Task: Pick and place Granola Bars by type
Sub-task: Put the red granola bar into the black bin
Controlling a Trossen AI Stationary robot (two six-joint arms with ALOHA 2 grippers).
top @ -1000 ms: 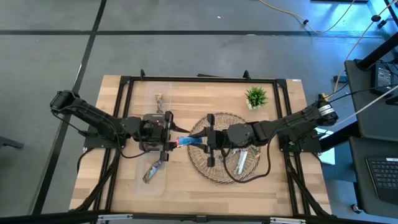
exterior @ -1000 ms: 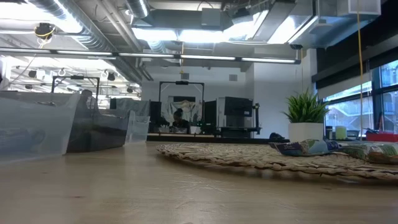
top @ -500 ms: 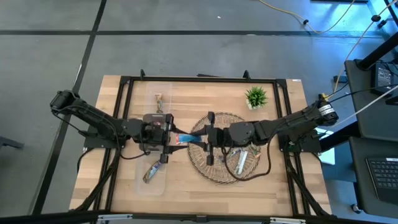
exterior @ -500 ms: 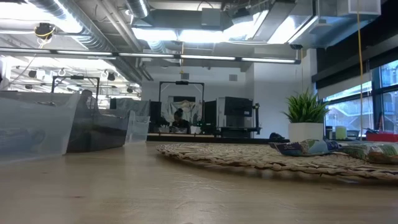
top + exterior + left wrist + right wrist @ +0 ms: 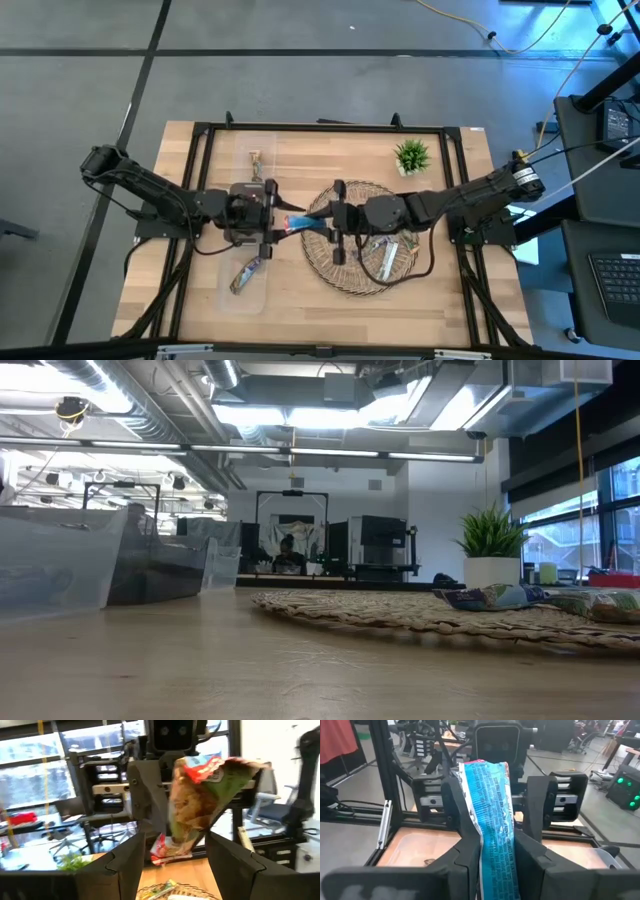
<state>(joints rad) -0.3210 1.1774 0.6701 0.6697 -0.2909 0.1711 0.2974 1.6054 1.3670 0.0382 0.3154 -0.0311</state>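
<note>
At the middle of the high view the two arms met nose to nose over the wooden surface (image 5: 300,310), just left of a round woven mat (image 5: 352,282). The right end effector (image 5: 318,222) was closed on a blue granola bar (image 5: 300,223), which stuck out leftward from its fingers toward the left end effector (image 5: 276,222). In the right wrist view the blue bar (image 5: 492,835) stood pinched between that arm's own dark fingers (image 5: 465,855), and beyond it the left end effector's two fingers stood apart on either side of the bar's far end. In the left wrist view the fingers (image 5: 125,860) were wide apart, with the wrapper (image 5: 200,805) showing in the gap between them and not clearly touched by either. More bars (image 5: 388,255) lay on the mat under the right arm. At the lower left of the high view, one bar (image 5: 245,275) lay in a clear tray (image 5: 232,300), and another small item (image 5: 256,160) lay in a tray above it. A small green plant (image 5: 411,155) stood at the upper right of the surface.
</note>
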